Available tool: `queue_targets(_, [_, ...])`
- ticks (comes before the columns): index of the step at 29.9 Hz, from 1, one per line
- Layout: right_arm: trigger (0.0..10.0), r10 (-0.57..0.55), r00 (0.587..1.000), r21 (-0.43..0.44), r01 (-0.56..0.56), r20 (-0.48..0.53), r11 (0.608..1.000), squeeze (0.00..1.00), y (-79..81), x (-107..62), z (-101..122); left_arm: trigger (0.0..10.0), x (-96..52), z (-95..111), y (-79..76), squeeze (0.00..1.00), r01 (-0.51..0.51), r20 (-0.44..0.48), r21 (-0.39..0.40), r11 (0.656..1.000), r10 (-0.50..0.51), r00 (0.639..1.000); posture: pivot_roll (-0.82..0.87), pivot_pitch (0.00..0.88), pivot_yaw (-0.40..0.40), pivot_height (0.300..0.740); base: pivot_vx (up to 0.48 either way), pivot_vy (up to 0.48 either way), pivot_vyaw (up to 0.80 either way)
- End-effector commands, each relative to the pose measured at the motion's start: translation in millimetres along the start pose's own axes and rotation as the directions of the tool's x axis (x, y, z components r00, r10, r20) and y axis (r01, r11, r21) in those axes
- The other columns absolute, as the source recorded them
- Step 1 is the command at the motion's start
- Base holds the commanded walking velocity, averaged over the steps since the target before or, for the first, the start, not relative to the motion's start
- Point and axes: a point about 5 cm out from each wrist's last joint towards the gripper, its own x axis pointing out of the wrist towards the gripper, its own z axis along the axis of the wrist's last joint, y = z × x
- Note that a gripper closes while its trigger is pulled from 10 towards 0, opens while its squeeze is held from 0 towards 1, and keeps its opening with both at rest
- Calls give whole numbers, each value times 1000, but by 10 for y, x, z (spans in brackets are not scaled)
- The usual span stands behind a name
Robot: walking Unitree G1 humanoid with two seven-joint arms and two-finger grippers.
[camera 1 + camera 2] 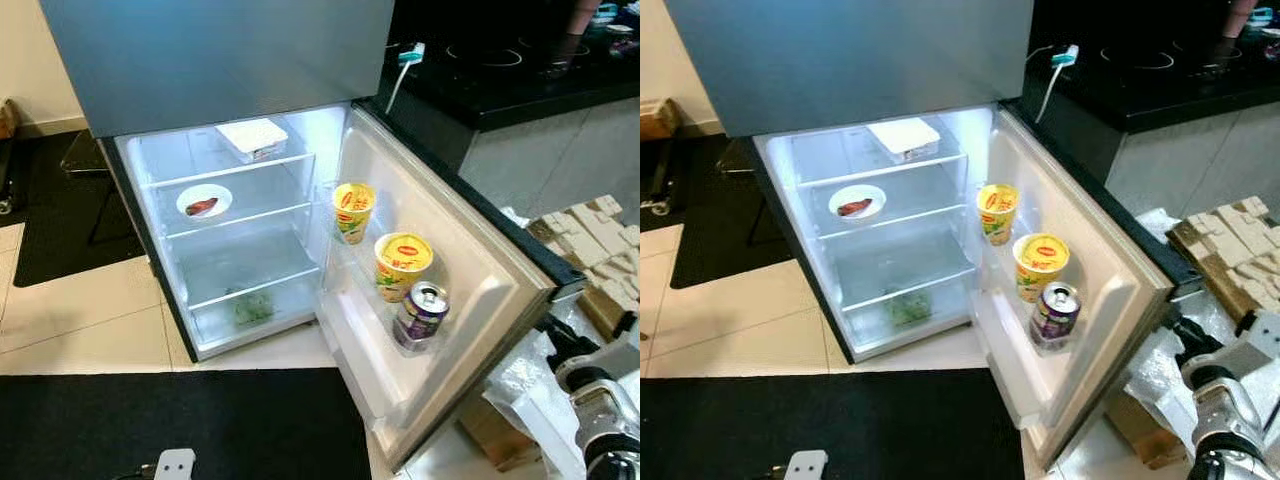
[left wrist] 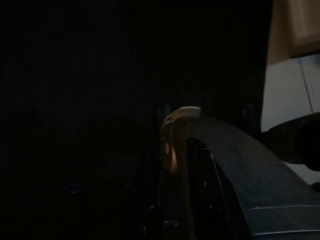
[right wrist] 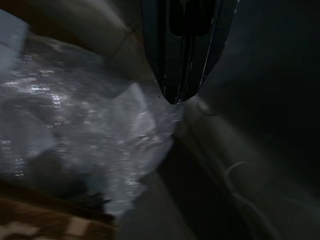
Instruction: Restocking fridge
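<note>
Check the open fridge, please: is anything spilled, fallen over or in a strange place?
Nothing stands out. The two cups and the can stand upright in the door shelf. The white box and the plate lie flat on their shelves. No spill shows.

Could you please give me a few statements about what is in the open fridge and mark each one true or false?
1. The fridge door stands open. True.
2. Three cans sit in the door shelf. False: one can sits there, beside two yellow cups.
3. A white box lies on the top shelf. True.
4. The plate on the middle shelf is bare. False: it carries a small reddish-brown piece of food.
5. Something green lies in the bottom compartment. True.
6. The right gripper is inside the fridge. False: it is beside clear plastic wrap, outside the door.
</note>
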Motion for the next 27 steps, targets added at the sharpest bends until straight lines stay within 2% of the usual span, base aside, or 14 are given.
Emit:
queue_targets(1, [10000, 75, 997, 11, -75, -9, 997, 0, 111, 52, -17, 10000, -19, -45, 34, 0, -7, -14, -8, 1000, 7, 1000, -59, 0, -20, 740, 0, 0, 0])
queue_targets(5, [10000, 242, 969, 29, -241, -55, 970, 0, 267, 79, -87, 10000, -17, -40, 31, 0, -5, -13, -6, 1000, 5, 1000, -57, 0, -22, 740, 0, 0, 0])
queue_targets(9, [10000, 458, 876, 57, -455, -149, 889, 0, 525, 89, -260, 10000, -18, -38, 35, 0, -5, -12, -5, 1000, 5, 1000, -53, 0, -26, 740, 0, 0, 0])
queue_targets(11, [10000, 633, 747, 104, -626, -205, 773, 0, 837, 94, -419, 10000, -20, -38, 42, 0, -6, -12, -7, 1000, 6, 1000, -50, 0, -28, 740, 0, 0, 0])
queue_targets(15, [10000, 839, 483, 205, -820, -250, 534, 0, 1452, 27, -677, 10000, -23, -39, 51, 0, -8, -11, -8, 1000, 8, 1000, -43, 0, -32, 740, 0, 0, 0])
queue_targets(16, [10000, 864, 435, 224, -843, -255, 490, 0, 1555, 1, -718, 10000, -24, -39, 53, 0, -8, -11, -9, 1000, 8, 1000, -43, 0, -32, 740, 0, 0, 0])
queue_targets(17, [10000, 864, 435, 224, -843, -255, 490, 0, 1555, 1, -718, 10000, -24, -39, 53, 0, -8, -11, -9, 1000, 8, 1000, -43, 0, -32, 740, 0, 0, 0])
queue_targets(18, [10000, 900, 347, 248, -877, -263, 411, 0, 1730, -62, -784, 10000, -24, -39, 54, 0, -8, -11, -10, 1000, 8, 1000, -40, 0, -33, 740, 0, 0, 0])
queue_targets(19, [10000, 900, 347, 248, -877, -263, 411, 0, 1730, -62, -784, 10000, -24, -39, 54, 0, -8, -11, -10, 1000, 8, 1000, -40, 0, -33, 740, 0, 0, 0])
queue_targets(21, [10000, 948, 190, 300, -917, -254, 264, 0, 2040, -200, -875, 10000, -24, -42, 51, 0, -8, -9, -13, 1000, 8, 1000, -36, 0, -35, 740, 0, 0, 0])
queue_targets(22, [10000, 948, 190, 300, -917, -254, 264, 0, 2040, -200, -875, 10000, -24, -42, 51, 0, -8, -9, -13, 1000, 8, 1000, -36, 0, -35, 740, 0, 0, 0])
queue_targets(23, [10000, 959, 138, 317, -924, -246, 214, 0, 2140, -252, -898, 10000, -24, -43, 48, 0, -8, -8, -14, 1000, 8, 1000, -36, 0, -35, 740, 0, 0, 0])
queue_targets(26, [10000, 944, 177, 290, -922, -279, 259, 0, 2155, -209, -979, 10000, -25, -50, 45, 0, -8, -9, -17, 1000, 8, 1000, -36, 0, -35, 740, 0, 0, 0])
queue_targets(27, [10000, 891, 292, 216, -900, -348, 379, 0, 2035, -123, -1040, 10000, -26, -56, 41, 0, -8, -10, -18, 1000, 8, 1000, -36, 0, -36, 740, 0, 0, 0])
